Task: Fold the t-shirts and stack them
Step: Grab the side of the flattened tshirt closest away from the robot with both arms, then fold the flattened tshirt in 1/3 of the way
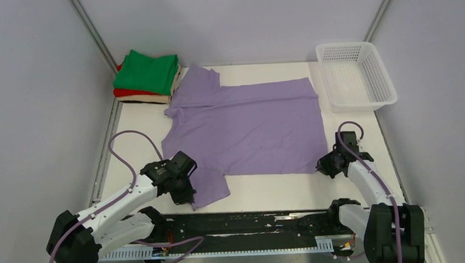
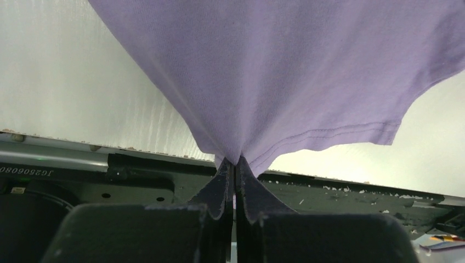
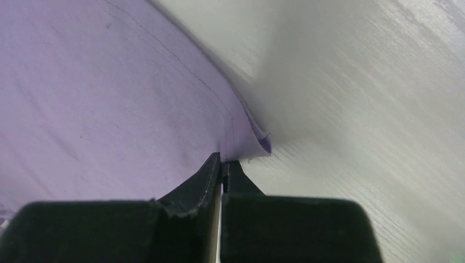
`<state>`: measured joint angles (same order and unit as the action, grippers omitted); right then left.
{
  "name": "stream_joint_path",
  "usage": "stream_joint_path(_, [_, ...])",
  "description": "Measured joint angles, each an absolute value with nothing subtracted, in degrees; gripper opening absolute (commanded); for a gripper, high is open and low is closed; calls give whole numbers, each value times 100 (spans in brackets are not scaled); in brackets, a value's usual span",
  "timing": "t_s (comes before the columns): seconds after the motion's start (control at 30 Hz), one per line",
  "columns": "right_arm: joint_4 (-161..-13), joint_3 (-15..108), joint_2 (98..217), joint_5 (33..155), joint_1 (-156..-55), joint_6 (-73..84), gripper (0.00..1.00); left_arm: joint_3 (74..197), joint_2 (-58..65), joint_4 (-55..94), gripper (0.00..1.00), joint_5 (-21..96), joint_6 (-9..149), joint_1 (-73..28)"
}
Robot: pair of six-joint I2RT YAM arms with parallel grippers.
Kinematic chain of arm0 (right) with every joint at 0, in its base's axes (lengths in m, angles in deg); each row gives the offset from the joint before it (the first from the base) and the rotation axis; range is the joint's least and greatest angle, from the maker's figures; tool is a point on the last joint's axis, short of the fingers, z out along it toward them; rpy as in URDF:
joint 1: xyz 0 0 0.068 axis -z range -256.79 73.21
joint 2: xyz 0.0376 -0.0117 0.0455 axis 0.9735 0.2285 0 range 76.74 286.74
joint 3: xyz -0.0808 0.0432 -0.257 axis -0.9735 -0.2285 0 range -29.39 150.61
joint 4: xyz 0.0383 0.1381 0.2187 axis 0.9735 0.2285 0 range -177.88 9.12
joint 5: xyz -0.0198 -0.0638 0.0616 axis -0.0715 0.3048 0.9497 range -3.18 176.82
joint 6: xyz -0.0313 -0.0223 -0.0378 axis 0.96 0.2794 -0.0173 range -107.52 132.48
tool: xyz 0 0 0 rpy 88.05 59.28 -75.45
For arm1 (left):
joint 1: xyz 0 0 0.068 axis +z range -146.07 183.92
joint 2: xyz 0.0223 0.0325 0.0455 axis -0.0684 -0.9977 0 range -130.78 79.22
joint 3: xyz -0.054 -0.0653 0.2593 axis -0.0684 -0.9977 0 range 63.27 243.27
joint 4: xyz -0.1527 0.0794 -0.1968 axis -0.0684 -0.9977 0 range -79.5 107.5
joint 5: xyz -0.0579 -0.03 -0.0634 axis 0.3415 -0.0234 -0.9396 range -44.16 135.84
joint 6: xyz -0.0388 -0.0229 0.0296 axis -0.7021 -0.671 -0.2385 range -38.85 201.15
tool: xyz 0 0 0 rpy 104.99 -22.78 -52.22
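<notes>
Pale grey walls (image 1: 26,89) box in the white desk (image 1: 270,190); left gripper (image 1: 185,194) and right gripper (image 1: 325,165) both pinch the lavender t-shirt (image 1: 248,124).

The purple shirt (image 1: 248,127) is matt, fine-knit cloth with a stitched hem. The green shirt (image 1: 148,71) is similarly soft, dull cloth. The bench (image 1: 270,190) is white, faintly grained, with a slight sheen. The basket (image 1: 388,79) is white plastic mesh. The left pincer (image 2: 234,178) and right pincer (image 3: 222,167) are matt black with rough edges.
</notes>
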<state>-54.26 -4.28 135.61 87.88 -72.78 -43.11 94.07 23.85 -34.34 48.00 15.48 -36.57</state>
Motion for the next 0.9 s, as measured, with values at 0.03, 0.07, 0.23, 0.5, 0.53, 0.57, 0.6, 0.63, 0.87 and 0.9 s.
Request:
stream_joint_path(0.03, [-5441,-428,13544,8788,-7278,-4296,0,9449,2391,-3497,0,4791,1546,-3659])
stream_joint_path(0.07, [-5443,-428,13498,8786,-7278,-4294,0,9499,2404,-3569,0,4780,1544,-3663])
stream_joint_path(0.23, [-5205,-424,12777,8780,-7278,-4289,0,9613,2684,-3840,0,4752,1410,-3908])
stream_joint_path(0.5, [-4412,-306,11811,8922,-7280,-4280,0,9696,3010,-4400,0,4651,895,-4662])
stream_joint_path(0.53, [-4350,-306,11778,8950,-7280,-4280,0,9716,2988,-4435,0,4631,853,-4736])
stream_joint_path(0.57, [-4291,-306,11762,8979,-7280,-4280,0,9746,2946,-4455,0,4627,836,-4787])
stream_joint_path(0.6, [-4252,-306,11760,9000,-7280,-4278,0,9775,2900,-4446,0,4627,836,-4813])
stream_joint_path(0.63, [-4226,-306,11762,9024,-7280,-4276,0,9803,2843,-4428,0,4627,842,-4824])
stream_joint_path(0.87, [-4304,-284,11957,9162,-7280,-4180,0,10422,2087,-4127,0,4915,1249,-4688])
stream_joint_path(0.9, [-4328,-256,12044,9195,-7280,-4138,0,10535,1991,-4033,0,4940,1349,-4603])
